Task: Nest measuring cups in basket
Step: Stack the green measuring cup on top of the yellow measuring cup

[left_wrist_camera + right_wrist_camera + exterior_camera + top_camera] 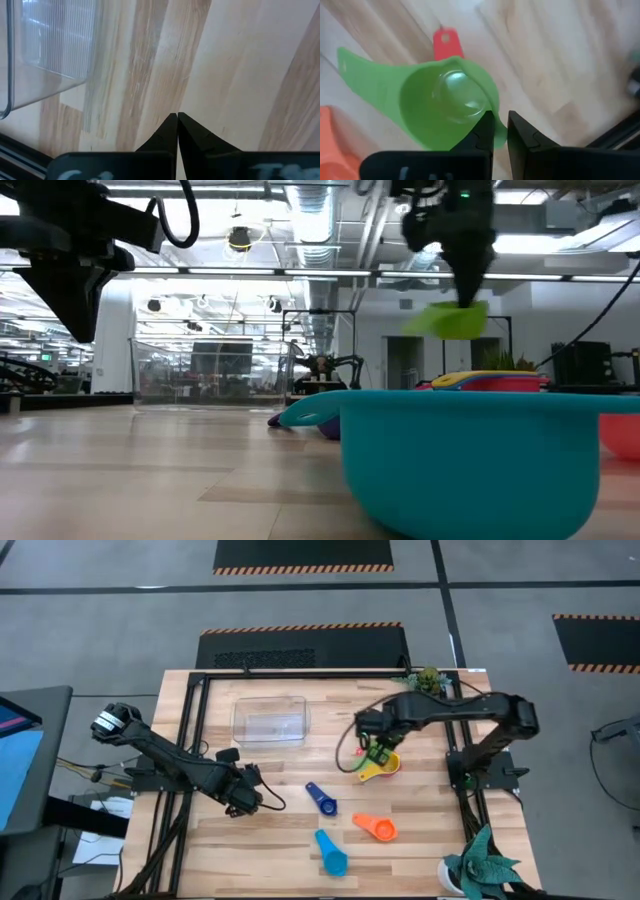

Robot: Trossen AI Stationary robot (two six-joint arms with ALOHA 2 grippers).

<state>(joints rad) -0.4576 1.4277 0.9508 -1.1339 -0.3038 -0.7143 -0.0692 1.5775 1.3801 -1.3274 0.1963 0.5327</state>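
Overhead and wrist views of the nesting task at an early stage. The right hand (378, 752), clenched on the rim of the green cup (445, 102), holds that cup in the air above the yellow cup (378, 770), which lies on the wooden surface (420, 830) with a red cup (500, 384) nested under it, as the low view suggests; the red handle (445, 41) shows beyond the green cup in the right wrist view. The left hand (243, 797) hangs over bare wood near the front left of the surface, its fingers (167, 132) pressed together on nothing, with a corner of the basket (270, 720) in its wrist view. The basket stands at the rear centre of the surface and appears to hold no cup. Three further cups lie loose toward the front: the dark blue cup (322, 801), the orange cup (377, 827) and the light blue cup (331, 855), each apart from the others. A seventh cup cannot be made out. Judged from this layout, little is done: at most one partial stack exists outside the basket, the green cup is poised to join it or to be carried elsewhere, and the remaining loose cups and the transfer into the basket are still to come.
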